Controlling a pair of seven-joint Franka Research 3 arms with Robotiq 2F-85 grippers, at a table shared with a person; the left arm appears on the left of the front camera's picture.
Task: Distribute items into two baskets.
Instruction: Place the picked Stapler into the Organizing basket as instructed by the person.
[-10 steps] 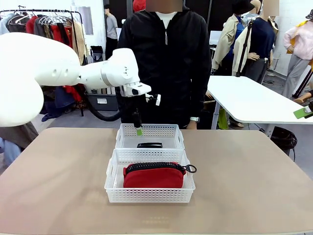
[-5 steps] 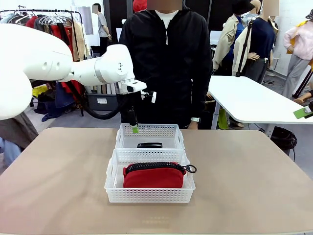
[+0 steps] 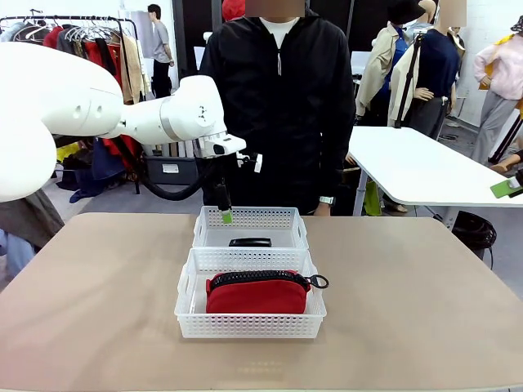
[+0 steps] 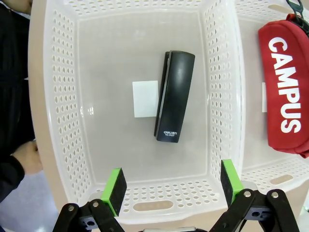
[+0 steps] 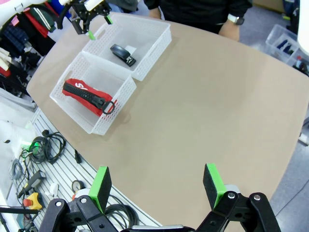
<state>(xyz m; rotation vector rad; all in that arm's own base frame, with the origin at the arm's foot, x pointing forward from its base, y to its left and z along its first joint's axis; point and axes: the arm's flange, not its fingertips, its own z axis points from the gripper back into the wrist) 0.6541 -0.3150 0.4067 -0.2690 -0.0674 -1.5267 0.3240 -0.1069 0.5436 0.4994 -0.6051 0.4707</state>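
1. Stapler (image 3: 250,242) is lying flat in the far basket (image 3: 282,217), about mid-floor, next to a white label.
2. Red pouch (image 3: 257,292) sits in the near basket (image 3: 249,323), ring pull at the right end.
3. Left claw (image 3: 225,211) hangs over the far basket's left rim, fingers apart, holding nothing.
4. Right claw (image 5: 157,186) is spread wide too, high above the table (image 5: 203,96), empty.

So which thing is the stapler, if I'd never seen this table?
Find the two white baskets in mid-table. In the far basket, nearest the person, the stapler lies flat. It is small, slim and black, unlike the bulky red pouch next door.
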